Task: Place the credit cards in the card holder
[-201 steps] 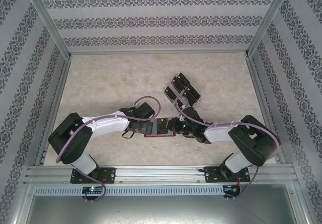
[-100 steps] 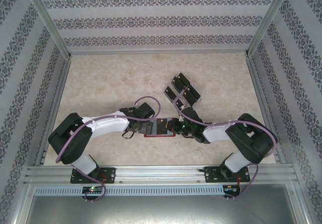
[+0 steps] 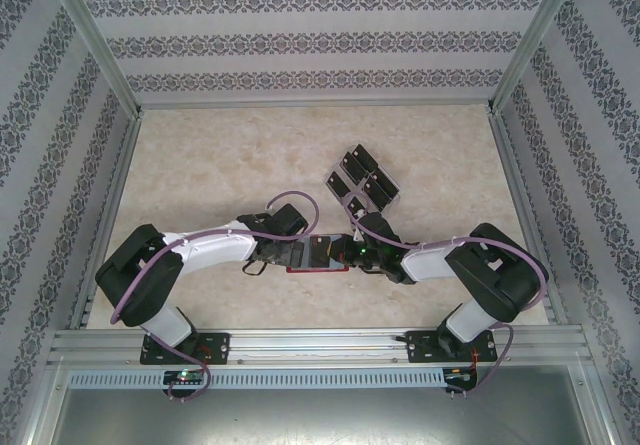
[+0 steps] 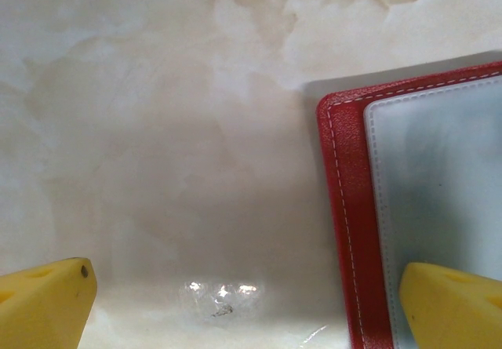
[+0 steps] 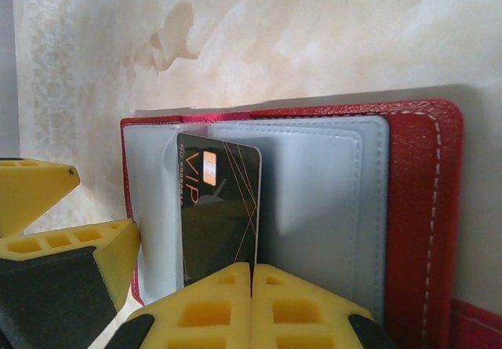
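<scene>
Card holder [image 3: 318,255] lay open and flat on the counter [image 3: 220,155], grey-blue pockets up, with one arm's jaws at each end.

Left jaws stood fully open and empty at its left end. One tip was over bare counter just outside the red edge, the other over the grey lining. Whether that tip touched the lining could not be told.

Right jaws were shut tight at its right end, tips over the near end of one credit card [image 5: 220,208]. The card was seen face-on, so it was judged pressed or pushed rather than pinched. It lay against a pocket [image 5: 314,200], apparently started in; how deep could not be told.

Other credit cards [image 3: 362,177] lay in a loose cluster beyond the holder's far right corner, apart from both jaws.

Handling, judged:
- Cards were light, stiff, thin and slick-faced, best taken by a short edge and slid in square.
- Holder was soft and light, likely to skate unless held down at its free end.
</scene>
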Controlling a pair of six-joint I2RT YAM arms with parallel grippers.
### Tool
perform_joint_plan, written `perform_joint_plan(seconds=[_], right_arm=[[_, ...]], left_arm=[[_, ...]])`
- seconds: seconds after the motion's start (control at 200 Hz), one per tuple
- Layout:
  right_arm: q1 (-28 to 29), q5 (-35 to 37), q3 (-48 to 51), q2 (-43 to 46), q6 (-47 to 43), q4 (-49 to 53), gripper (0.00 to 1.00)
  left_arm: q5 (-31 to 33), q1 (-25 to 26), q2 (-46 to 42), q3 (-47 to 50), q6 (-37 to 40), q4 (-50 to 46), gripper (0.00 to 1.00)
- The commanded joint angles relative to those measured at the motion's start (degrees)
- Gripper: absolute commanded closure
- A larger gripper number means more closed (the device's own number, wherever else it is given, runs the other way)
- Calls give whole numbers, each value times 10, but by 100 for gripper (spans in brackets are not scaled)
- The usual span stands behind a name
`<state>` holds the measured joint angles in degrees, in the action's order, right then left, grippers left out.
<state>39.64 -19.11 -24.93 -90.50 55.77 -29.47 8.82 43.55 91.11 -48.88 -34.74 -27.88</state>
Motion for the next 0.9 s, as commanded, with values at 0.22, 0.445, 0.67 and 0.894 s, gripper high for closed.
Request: perform_joint_plan(seconds=[0.22, 0.445, 0.67, 0.894], right_arm=[[10, -6, -1, -1, 2, 12, 100], [10, -7, -4, -1, 1, 22, 100], [12, -18, -22, -25, 3, 14, 100], [21, -18, -40, -36, 2, 17, 100]], left_arm=[[6, 7, -6, 15, -3, -19, 0], [6, 7, -5, 16, -2, -17, 0], [2, 7, -4, 17, -3, -15, 0], [1, 7, -3, 16, -3, -13, 0]])
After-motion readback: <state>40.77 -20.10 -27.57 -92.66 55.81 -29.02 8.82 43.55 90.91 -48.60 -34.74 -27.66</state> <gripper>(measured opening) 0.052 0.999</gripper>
